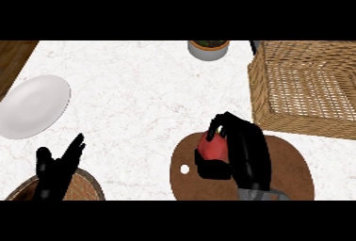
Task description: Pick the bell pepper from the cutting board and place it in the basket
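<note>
While the wicker basket (306,89) is sitting at the counter's far right with nothing showing inside it, a small grey pot (208,49) is standing at the far edge, just left of the basket, with something dark and green in it. A white plate (33,106) is lying bare on the left side of the marble counter (146,99), and a round woven mat (87,186) is peeking in at the lower left.

On the round brown cutting board (292,169), below the basket, the red bell pepper (214,146) is sitting inside the right hand (240,150), whose fingers are curling over and around it, covering its right side. Whether the pepper is touching the board cannot be told. The left hand (59,169) is resting over the woven mat, fingers straight and pointing up, holding nothing.
</note>
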You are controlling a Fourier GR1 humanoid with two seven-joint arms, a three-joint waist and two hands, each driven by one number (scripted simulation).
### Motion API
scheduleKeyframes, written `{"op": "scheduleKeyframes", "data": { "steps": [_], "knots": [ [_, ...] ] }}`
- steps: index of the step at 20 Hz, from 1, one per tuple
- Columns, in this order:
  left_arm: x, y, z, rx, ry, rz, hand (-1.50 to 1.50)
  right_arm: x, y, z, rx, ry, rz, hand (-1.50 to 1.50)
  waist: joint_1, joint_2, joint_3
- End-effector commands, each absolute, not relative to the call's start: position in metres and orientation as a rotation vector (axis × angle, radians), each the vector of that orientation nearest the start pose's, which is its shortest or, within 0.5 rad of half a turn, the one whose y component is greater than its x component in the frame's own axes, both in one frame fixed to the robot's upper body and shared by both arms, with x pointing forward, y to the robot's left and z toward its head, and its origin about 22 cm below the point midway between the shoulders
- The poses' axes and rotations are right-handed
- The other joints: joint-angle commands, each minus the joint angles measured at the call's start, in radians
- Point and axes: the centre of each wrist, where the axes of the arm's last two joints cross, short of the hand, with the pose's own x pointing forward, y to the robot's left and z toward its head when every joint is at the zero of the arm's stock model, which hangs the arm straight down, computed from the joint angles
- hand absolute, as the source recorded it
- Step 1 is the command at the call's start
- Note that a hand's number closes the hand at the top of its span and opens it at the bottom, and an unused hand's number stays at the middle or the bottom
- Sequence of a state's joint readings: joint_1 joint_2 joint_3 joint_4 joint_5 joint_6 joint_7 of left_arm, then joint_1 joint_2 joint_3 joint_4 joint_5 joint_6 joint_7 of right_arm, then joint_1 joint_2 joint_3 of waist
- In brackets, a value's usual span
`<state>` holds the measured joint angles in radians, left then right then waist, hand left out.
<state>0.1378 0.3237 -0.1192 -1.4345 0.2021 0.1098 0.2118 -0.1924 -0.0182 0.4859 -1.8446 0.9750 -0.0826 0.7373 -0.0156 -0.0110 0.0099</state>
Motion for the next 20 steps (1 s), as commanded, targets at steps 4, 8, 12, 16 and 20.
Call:
{"op": "scheduleKeyframes", "data": {
  "steps": [4, 8, 12, 16, 20],
  "knots": [
    [0.196, 0.301, -0.047, 0.168, -1.013, -0.019, 0.0, 0.216, -0.146, 0.185, -0.8, -1.653, 0.251, 1.5, 0.007, 0.009, -0.01],
    [0.194, 0.293, -0.056, 0.141, -1.011, -0.008, 0.0, 0.213, -0.178, 0.229, -0.917, -1.643, 0.21, 1.5, 0.008, 0.01, -0.011],
    [0.199, 0.291, -0.052, 0.152, -1.003, -0.029, 0.0, 0.224, -0.198, 0.26, -0.954, -1.595, 0.114, 1.5, 0.012, 0.01, -0.01],
    [0.2, 0.289, -0.054, 0.152, -1.012, -0.015, 0.0, 0.237, -0.23, 0.283, -0.962, -1.577, 0.095, 1.5, 0.013, 0.01, -0.01],
    [0.205, 0.303, -0.061, 0.162, -1.015, -0.025, 0.0, 0.263, -0.249, 0.308, -0.973, -1.533, 0.084, 1.5, 0.014, 0.012, -0.011]
  ]
}}
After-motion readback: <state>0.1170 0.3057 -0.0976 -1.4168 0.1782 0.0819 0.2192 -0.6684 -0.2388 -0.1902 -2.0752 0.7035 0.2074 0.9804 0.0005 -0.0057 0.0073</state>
